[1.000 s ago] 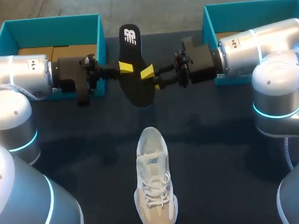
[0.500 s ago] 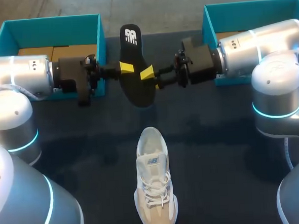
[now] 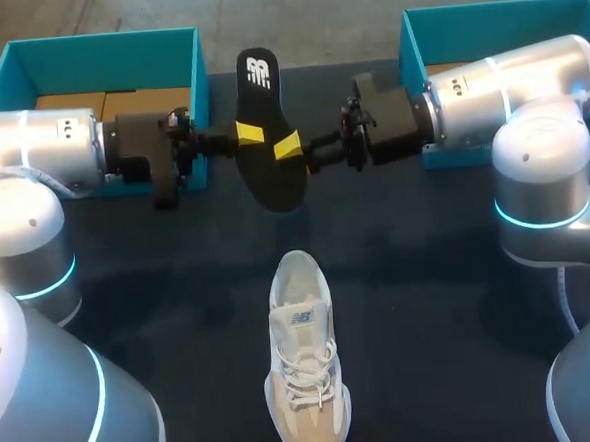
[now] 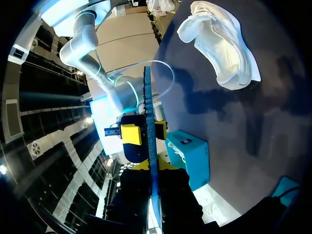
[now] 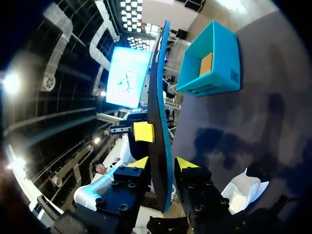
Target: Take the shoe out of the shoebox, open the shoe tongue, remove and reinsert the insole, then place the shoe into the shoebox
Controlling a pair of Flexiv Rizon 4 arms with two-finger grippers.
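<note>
Teal shoebox (image 3: pixel 198 77), open and showing brown cardboard (image 3: pixel 107 100) inside, sits at the far left corner of the dark table (image 3: pixel 450 302). The left arm lies level in front of it. The left gripper (image 3: pixel 248 136) has its yellow-tipped fingers pinched on the left edge of the black insole (image 3: pixel 270 172); in the left wrist view the insole runs edge-on straight between them.

The insole hangs above the table between the two boxes (its white-printed heel end points away from the robot). It is lifted clear of the shoe (image 3: pixel 305 351), which stands upright on its sole nearer the robot, well apart from both boxes. The shoe is white and beige, laced, with its heel end toward the insole.

The right gripper (image 3: pixel 293 149) meets the insole from the other side, its fingers clamped on the right edge; the right wrist view shows one yellow tip on each face. A second teal box (image 3: pixel 409 44) stands at the far right corner behind the right arm.
</note>
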